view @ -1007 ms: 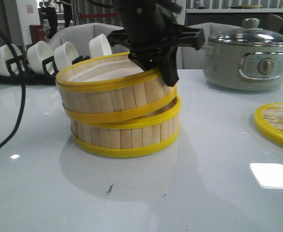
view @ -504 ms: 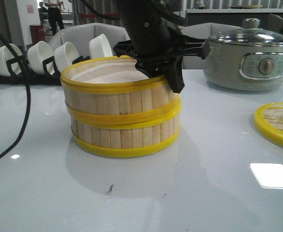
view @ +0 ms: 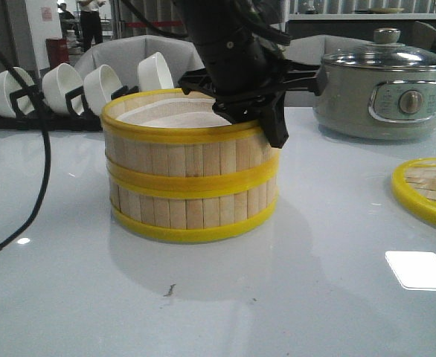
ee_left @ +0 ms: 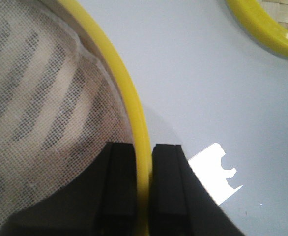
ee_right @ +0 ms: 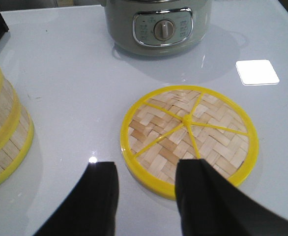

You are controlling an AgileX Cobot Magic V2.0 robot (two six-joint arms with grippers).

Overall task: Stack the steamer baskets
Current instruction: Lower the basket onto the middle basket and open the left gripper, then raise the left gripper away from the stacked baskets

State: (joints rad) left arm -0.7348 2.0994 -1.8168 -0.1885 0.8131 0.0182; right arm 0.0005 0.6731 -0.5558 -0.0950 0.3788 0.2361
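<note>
Near the middle of the bench (view: 218, 312), a little to my left, I see the two steamer baskets stacked: the upper basket (view: 188, 152) sits level on the lower basket (view: 192, 212), their yellow rims meeting in a band all the way round. My left gripper (ee_left: 144, 182) comes down from above at the right-hand side of the upper basket; its jaws are nearly closed and straddle the yellow top rim, one black finger (ee_left: 119, 187) inside over the white liner (ee_left: 41, 113), the other outside the wall, pinching the rim between them. My right gripper (ee_right: 146, 196) hangs above the bench with its jaws partly open and nothing in them, over the near edge of the flat woven lid (ee_right: 189, 135). That lid lies flat on the bench, well apart from the stack to the right, its yellow rim partly cut off by the front view's right edge. Between stack and lid the bench is bare and glossy. Behind the lid stands a grey-green electric pot (view: 385, 89) with a glass cover. At the back left, a dark rack holds white bowls (view: 62, 85) on edge, just behind the stack.
</note>
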